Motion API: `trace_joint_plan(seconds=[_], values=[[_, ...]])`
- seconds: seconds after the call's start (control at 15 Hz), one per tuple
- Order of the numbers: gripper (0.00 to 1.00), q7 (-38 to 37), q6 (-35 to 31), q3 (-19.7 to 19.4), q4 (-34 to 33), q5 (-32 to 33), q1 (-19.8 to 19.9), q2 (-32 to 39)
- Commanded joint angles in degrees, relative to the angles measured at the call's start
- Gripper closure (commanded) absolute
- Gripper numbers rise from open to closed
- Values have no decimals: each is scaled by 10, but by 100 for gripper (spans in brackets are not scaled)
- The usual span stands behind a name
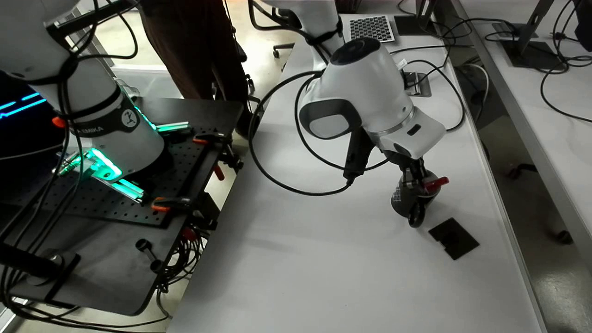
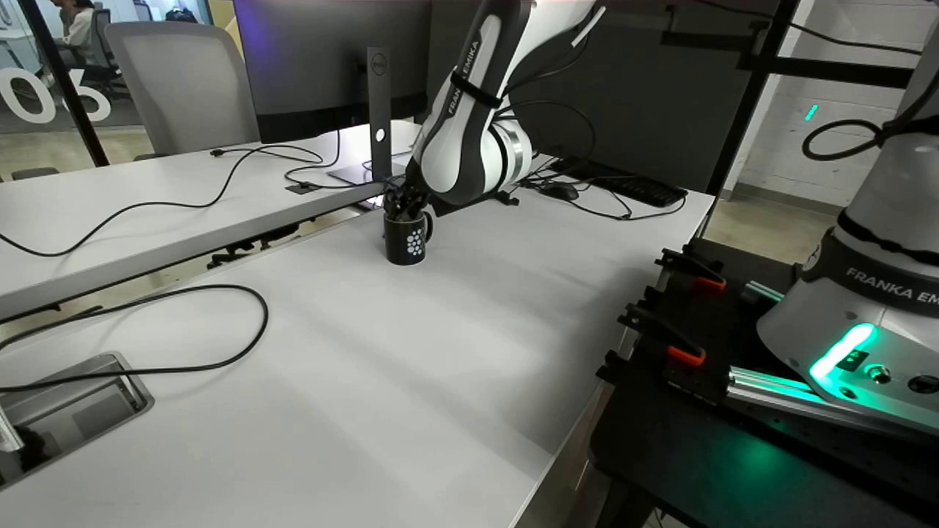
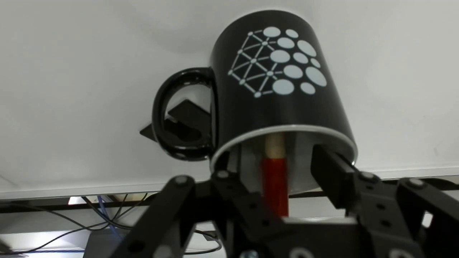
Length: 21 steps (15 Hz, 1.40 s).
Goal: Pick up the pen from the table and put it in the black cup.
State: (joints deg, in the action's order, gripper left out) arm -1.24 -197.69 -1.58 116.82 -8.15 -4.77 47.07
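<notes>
Pen (image 3: 275, 182) seen partly inside black cup (image 3: 278, 113); gripper (image 3: 271, 161) parted partway around pen, nothing held. Gripper best raised straight, pen undisturbed.

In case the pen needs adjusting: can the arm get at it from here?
Likely yes: the gripper is open at the mouth of the black cup, its fingers apart on either side of the pen, with nothing showing in between.

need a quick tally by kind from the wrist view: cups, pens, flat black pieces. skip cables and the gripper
Black cup: 1
Pen: 1, one end inside the cup
Flat black piece: 1
Total: 3
</notes>
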Motion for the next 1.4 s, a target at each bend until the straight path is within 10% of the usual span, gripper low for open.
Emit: trace_joint_plan(seconds=[0.0, 1.33], values=[[19, -11, 1, 7, 7, 9, 9, -6], [19, -30, 20, -49, 112, -38, -58, -105]])
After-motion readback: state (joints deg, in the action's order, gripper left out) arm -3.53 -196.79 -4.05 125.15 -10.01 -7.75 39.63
